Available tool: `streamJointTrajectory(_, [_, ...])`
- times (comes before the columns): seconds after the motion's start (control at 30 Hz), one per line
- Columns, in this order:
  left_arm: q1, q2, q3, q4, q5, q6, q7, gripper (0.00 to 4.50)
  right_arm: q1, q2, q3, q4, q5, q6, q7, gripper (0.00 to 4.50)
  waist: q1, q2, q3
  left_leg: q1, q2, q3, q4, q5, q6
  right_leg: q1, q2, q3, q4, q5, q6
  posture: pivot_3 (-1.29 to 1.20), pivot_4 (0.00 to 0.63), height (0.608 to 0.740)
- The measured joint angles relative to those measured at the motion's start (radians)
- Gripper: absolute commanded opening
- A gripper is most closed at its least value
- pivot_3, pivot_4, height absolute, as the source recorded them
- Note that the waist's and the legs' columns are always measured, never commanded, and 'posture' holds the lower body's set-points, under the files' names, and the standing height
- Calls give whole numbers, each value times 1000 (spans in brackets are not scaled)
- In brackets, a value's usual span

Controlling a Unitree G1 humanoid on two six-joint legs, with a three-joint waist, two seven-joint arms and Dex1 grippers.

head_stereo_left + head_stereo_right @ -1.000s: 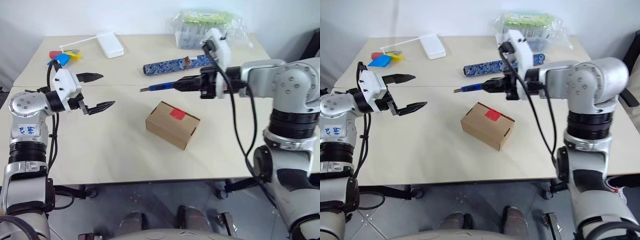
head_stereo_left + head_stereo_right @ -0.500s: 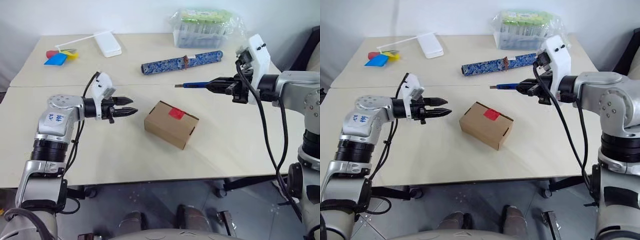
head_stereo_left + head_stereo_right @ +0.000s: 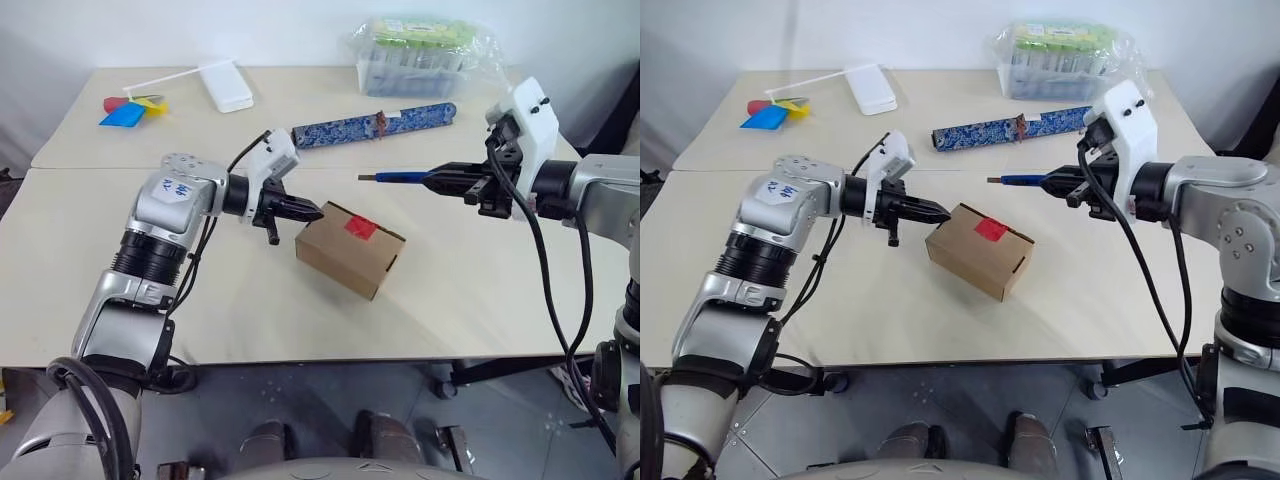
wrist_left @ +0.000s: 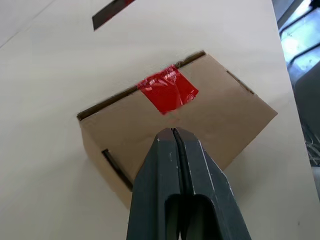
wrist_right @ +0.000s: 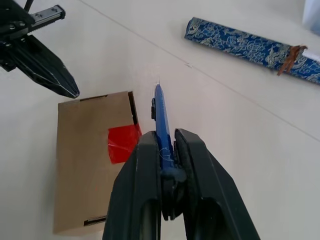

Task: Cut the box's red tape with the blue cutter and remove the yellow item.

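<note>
box: brown carton (image 3: 349, 249) sits mid-table, nearer the front edge than the back, flaps closed, bare tabletop all round it
red tape: small red square (image 3: 360, 227) on the carton's top face, over the flap seam, uncut
left gripper: (image 3: 318, 212) fingers pressed together, nothing between them, tips at the carton's top left corner; touching or just short, cannot tell
right gripper: (image 3: 1056, 184) clamped on the blue cutter, raised above the table to the right of the carton and behind it
blue cutter: (image 3: 1022, 181) held roughly level, tip aimed left, well clear of the tape
yellow item: not visible, carton closed
table: (image 3: 250, 320) front strip below the carton is free; a seam between two tabletops runs across behind the carton
obstacles: patterned blue roll (image 3: 372, 124) lies past the seam, behind the cutter; plastic-wrapped tub (image 3: 425, 52) with green contents at the back edge, right of centre
far left: flat white block (image 3: 224, 87) with a thin white rod, coloured paper scraps (image 3: 129, 108) near the far corner
left wrist view: closed fingers (image 4: 165, 170) over the carton's near face, tape (image 4: 168, 89) just past them
right wrist view: cutter blade (image 5: 160, 112) shows over bare tabletop, right of the carton's right edge; left fingertips (image 5: 64, 86) off the carton's far corner
</note>
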Motion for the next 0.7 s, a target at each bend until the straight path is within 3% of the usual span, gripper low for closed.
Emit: streamJointTrajectory(0.7, [2, -39, -76, -1, 93, 16, 0, 0, 14, -23, 169, -2, -31, -108, 73, 155, 1, 0, 0, 0, 0, 0, 1, 0, 0, 0, 0, 0, 1, 0, 0, 0, 150, 740])
